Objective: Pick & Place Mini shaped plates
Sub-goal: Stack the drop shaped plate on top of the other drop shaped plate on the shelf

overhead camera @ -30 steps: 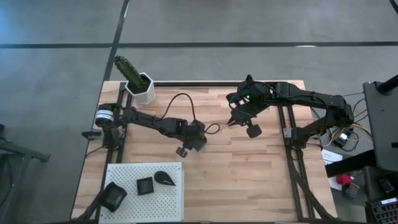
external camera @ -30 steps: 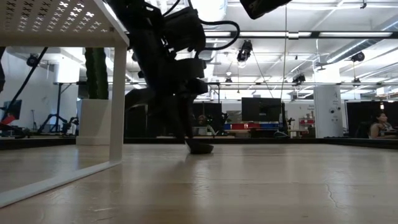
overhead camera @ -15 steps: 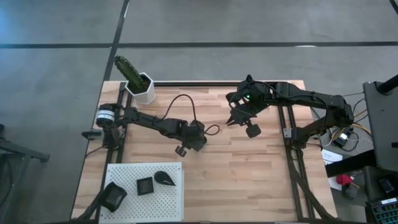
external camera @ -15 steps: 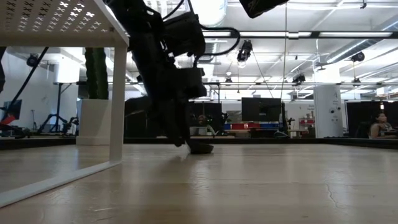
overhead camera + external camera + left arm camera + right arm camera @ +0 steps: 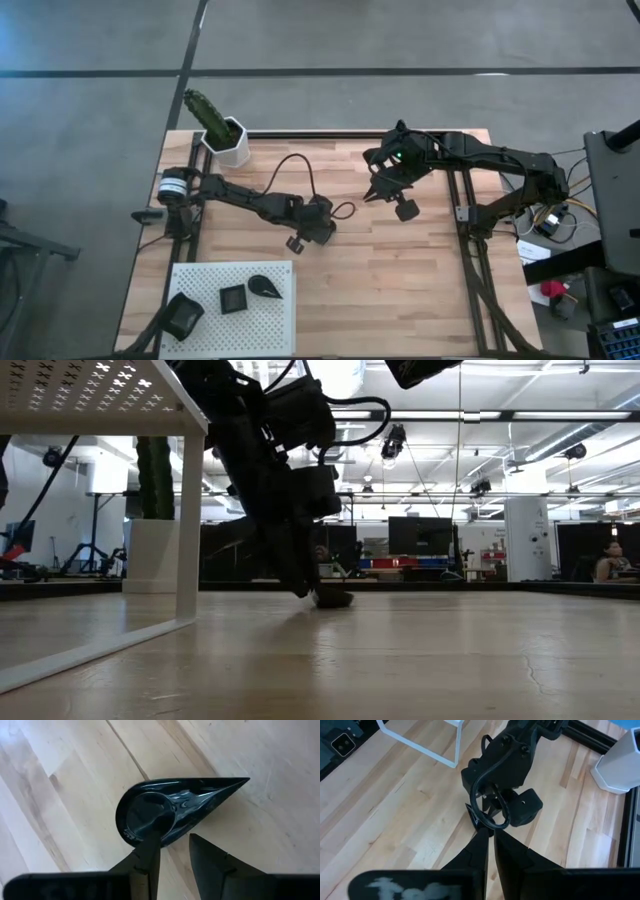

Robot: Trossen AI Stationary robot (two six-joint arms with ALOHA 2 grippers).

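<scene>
A glossy black teardrop plate (image 5: 170, 805) lies flat on the wooden table near its middle and shows in the low view (image 5: 335, 599). My left gripper (image 5: 172, 840) is open and low over it (image 5: 322, 230), pointing down, with one finger over the plate's hollow and the other just outside the rim. My right gripper (image 5: 492, 834) is shut and hovers above the table to the right (image 5: 378, 193). Three more dark plates sit on the white perforated board (image 5: 200, 280): a square one (image 5: 183, 315), a smaller square (image 5: 233, 299) and a teardrop (image 5: 265, 287). My left gripper comes at the teardrop plate from above. One finger (image 5: 151, 845) stands in the hollow near the round end, the other (image 5: 202, 852) outside the long side's rim (image 5: 182, 830). Whether either finger touches the rim, I cannot tell. The plate rests on the table.
The white hexagonal pot with the cactus (image 5: 232, 145) stands at the far left corner. The board is raised on legs (image 5: 187, 520) at the near left corner. Bare wood lies between the arms and toward the near right. A cable (image 5: 290, 160) loops by the left wrist.
My left gripper has shifted a little toward the table's right and near edges and come down closer to the teardrop plate. My right arm has kept still.
</scene>
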